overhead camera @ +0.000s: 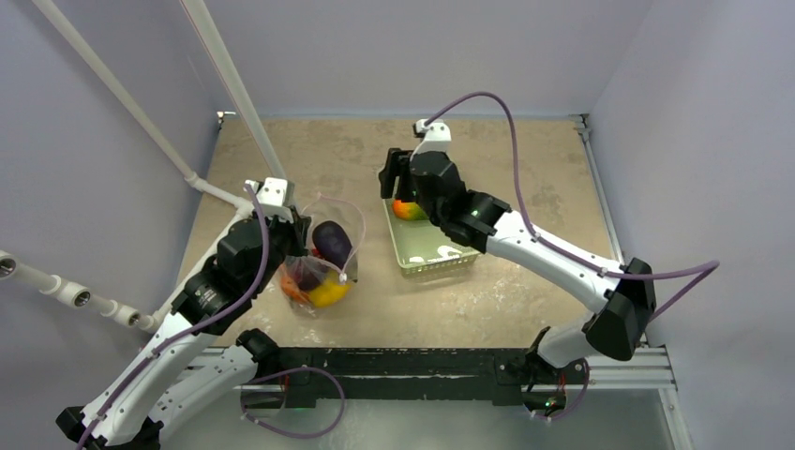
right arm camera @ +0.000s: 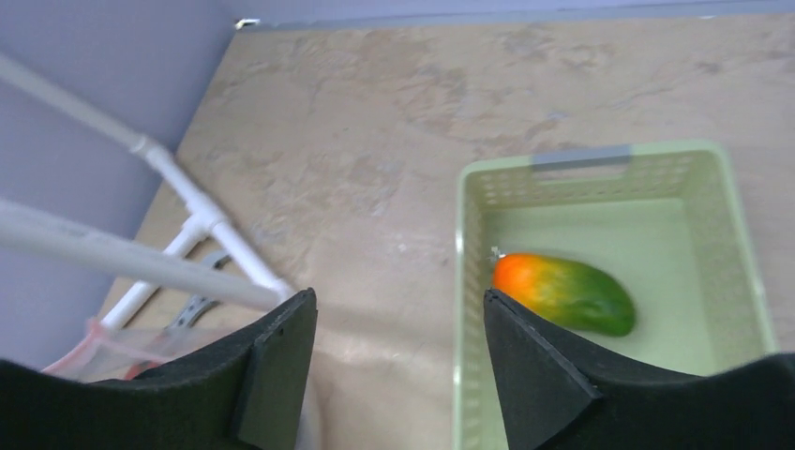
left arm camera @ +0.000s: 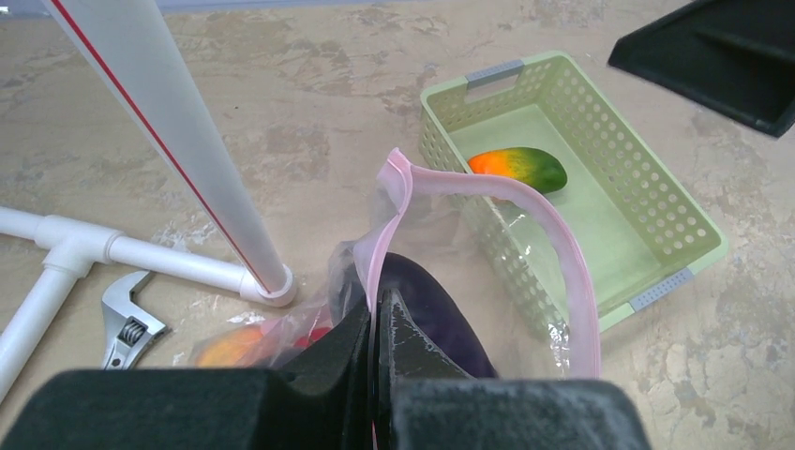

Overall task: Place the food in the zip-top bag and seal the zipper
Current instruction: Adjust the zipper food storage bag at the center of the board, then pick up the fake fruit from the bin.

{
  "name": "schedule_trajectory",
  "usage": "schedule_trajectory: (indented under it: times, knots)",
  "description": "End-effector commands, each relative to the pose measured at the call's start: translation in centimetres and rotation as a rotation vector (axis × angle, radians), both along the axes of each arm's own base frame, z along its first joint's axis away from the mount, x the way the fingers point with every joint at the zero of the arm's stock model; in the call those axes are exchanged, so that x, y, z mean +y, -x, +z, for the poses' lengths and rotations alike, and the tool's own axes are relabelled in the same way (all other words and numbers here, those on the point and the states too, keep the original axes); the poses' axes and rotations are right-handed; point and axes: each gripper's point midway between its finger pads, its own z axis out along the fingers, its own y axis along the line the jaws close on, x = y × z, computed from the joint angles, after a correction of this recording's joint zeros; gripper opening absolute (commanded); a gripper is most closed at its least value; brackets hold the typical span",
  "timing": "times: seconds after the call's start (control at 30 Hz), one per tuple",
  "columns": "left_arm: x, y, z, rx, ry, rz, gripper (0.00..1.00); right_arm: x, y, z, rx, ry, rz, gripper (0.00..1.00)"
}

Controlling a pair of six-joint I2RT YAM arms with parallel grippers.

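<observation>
- Now the right gripper [right arm camera: 396, 314] hangs above the far left part of the green basket [right arm camera: 581, 159]. Its two fingers stand wide apart and we see nothing between them.
- One fruit [right arm camera: 565, 293], orange at one end and green at the other, lies in the far end of the basket, the only piece of food in there. From the gripper it is lower and a little to the right, not under the gap between the fingers.
- Its long axis goes left to right, across the short side of the basket. The gap between the fingers goes almost the same way, so we think the wrist must turn, or the fingers will close on the ends of the fruit and not on its sides.
- The right arm is much nearer to this fruit. The left arm is busy at the bag.
- The left gripper [left arm camera: 375, 314] is clenched on the left edge of the pink strip [left arm camera: 562, 253] and holds up the mouth of the bag [overhead camera: 319, 272], which stands open just left of the basket.
- Inside the bag we see a purple eggplant [overhead camera: 332, 241] on top and yellow and orange-red pieces under it. We cannot count them.
- The mouth is not yet sealed.
</observation>
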Motion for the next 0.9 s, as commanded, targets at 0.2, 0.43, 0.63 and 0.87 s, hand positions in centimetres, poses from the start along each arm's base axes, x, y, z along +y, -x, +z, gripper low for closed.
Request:
schedule_trajectory:
  times: [0.2,0.43,0.63,0.87]
  knots:
    - [0.3,-0.5,0.3,-0.030,-0.014,0.017,0.00,-6.1,-4.2,-3.4,0.010,0.090,-0.093,0.83]
    - [0.3,-0.5,0.3,-0.032,-0.016,0.017,0.00,-7.0,-7.1,-7.6,0.062,0.104,-0.082,0.97]
    - [0.4,-0.5,0.3,-0.030,-0.016,0.017,0.00,-6.9,-9.4,-10.9,0.097,0.103,-0.056,0.99]
    - [0.4,-0.4,0.4,-0.034,-0.014,0.014,0.00,-6.4,-11.3,-13.6,0.136,0.107,-0.019,0.99]
